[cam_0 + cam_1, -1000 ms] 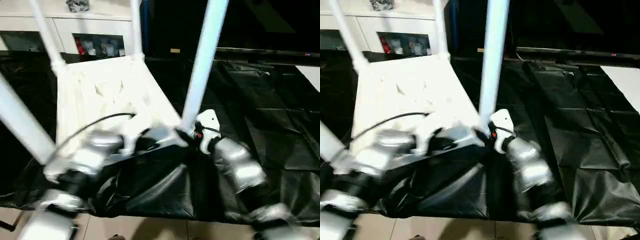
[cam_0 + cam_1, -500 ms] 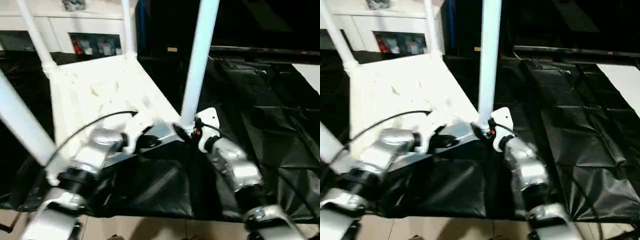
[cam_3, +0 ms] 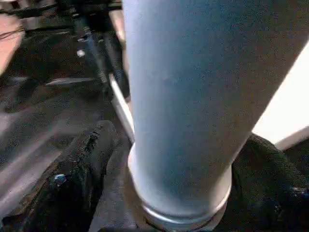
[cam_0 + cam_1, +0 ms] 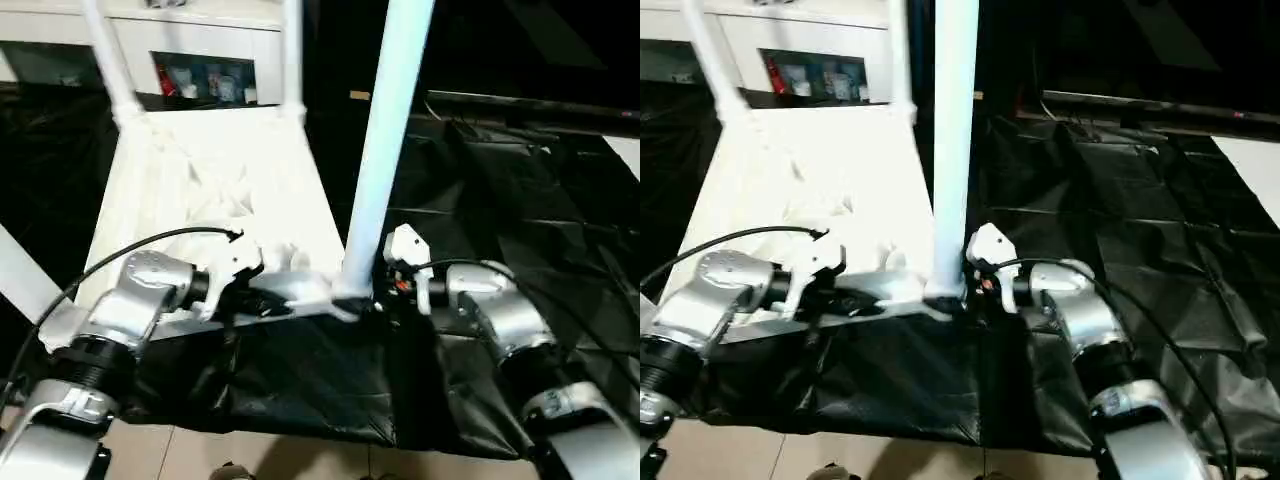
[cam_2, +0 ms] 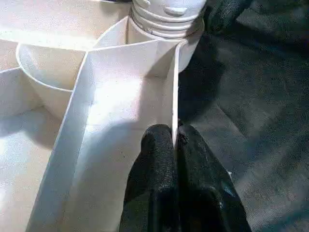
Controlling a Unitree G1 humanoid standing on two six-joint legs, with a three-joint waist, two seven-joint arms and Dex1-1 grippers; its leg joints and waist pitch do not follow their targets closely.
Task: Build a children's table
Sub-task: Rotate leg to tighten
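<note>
The children's table lies upside down, its ribbed white top (image 4: 200,190) on a black sheet. Upright legs rise from the corners: two at the back (image 4: 110,60) (image 4: 292,55), one at the near left (image 4: 20,275), one at the near right (image 4: 385,150). My left gripper (image 5: 175,145) is shut on the thin rim wall (image 5: 174,87) of the top, just beside the near right corner socket (image 5: 164,19). My right gripper (image 3: 178,159) is open, one finger (image 3: 82,169) on each side of the near right leg's base, with a dark gap at that finger.
A white cabinet (image 4: 200,30) with glass doors stands behind the table. The black sheet (image 4: 520,200) spreads wrinkled to the right, with a flat white board (image 4: 1255,165) at its far right edge. Tiled floor (image 4: 250,455) shows along the near side.
The camera has shifted. My right gripper's fingers now stand wider around the leg's base, and the right gripper has turned. The left gripper keeps its hold on the rim.
</note>
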